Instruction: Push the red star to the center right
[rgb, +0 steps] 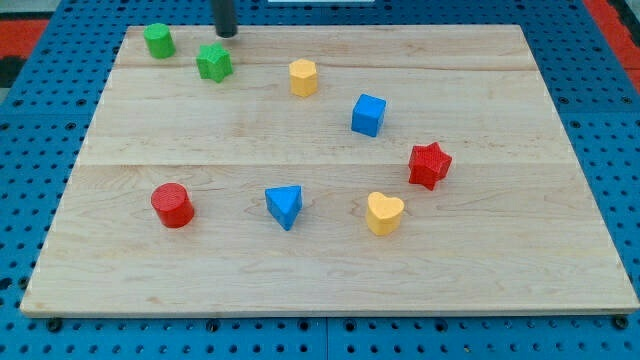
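Note:
The red star sits on the wooden board right of the middle. My tip is at the view's top left, just above the green star and far from the red star. The rod comes down from the view's top edge. Between the tip and the red star lie the yellow hexagonal block and the blue cube.
A green cylinder stands at the top left corner. A red cylinder is at the lower left, a blue triangle at the lower middle, and a yellow heart just below left of the red star.

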